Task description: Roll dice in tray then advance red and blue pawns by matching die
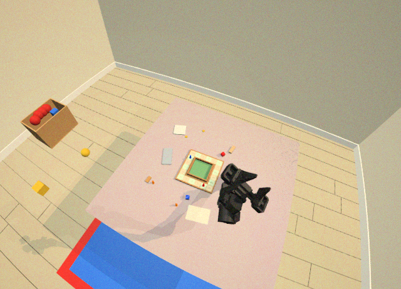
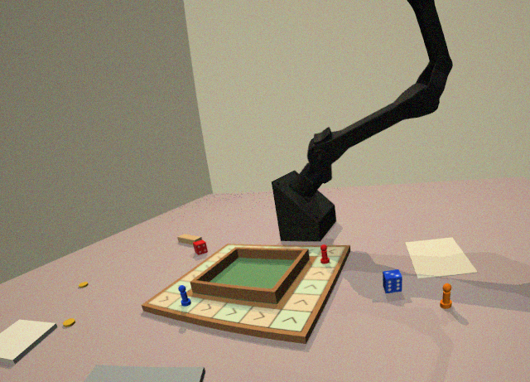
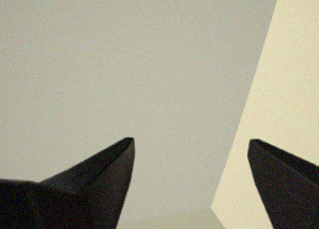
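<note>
My gripper [image 1: 262, 182] [image 3: 190, 146] is open and empty, raised high and pointing at the walls. The red die [image 1: 222, 154] [image 2: 199, 247] lies on the table beside a small wooden block. The blue die [image 1: 187, 197] [image 2: 392, 281] lies on the table outside the board [image 1: 182, 173] [image 2: 206, 308]. The green-floored tray [image 1: 200, 168] [image 2: 233, 293] in the board's middle is empty. The red pawn [image 1: 203, 185] [image 2: 324, 254] stands upright on a tile near one corner. The blue pawn [image 1: 190, 157] [image 2: 184, 296] stands upright on a tile near the opposite corner.
An orange pawn [image 1: 176, 204] [image 2: 445, 296] stands near the blue die; another orange piece [image 1: 153, 182] is beside a wooden block [image 1: 148, 178]. A cream sheet [image 1: 198, 214] [image 2: 440, 257], a grey slab [image 1: 166, 156] [image 2: 145, 374], a white pad [image 1: 179, 129] [image 2: 26, 339] and yellow discs lie around the board.
</note>
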`<state>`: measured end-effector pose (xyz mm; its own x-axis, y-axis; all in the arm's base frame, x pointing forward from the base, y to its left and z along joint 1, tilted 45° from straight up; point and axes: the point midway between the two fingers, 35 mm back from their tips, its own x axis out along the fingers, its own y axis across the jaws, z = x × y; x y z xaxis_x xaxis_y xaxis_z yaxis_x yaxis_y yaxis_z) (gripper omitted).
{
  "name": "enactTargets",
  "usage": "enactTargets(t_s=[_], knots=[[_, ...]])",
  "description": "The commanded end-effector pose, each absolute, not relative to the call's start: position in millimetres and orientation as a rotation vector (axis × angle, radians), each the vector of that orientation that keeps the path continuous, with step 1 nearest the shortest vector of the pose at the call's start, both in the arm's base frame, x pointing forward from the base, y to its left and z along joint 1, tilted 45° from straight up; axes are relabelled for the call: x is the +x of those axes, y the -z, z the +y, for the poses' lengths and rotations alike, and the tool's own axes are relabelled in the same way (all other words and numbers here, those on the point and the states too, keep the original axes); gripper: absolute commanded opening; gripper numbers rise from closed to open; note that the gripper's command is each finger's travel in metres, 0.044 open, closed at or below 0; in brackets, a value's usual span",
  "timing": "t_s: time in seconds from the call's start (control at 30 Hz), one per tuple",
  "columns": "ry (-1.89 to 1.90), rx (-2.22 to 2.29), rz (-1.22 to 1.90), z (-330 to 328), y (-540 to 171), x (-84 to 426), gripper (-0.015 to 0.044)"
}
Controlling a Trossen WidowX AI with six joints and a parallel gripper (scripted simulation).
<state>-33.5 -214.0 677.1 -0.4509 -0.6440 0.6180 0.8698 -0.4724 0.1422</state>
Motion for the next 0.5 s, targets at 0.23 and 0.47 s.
enactTargets(t_s=[0.23,0.47], knots=[[1.809,-0.540,-0.054,-359,-581,46,0.0275],[1.627,-0.454,0.234,-428,-491,95,0.0275]])
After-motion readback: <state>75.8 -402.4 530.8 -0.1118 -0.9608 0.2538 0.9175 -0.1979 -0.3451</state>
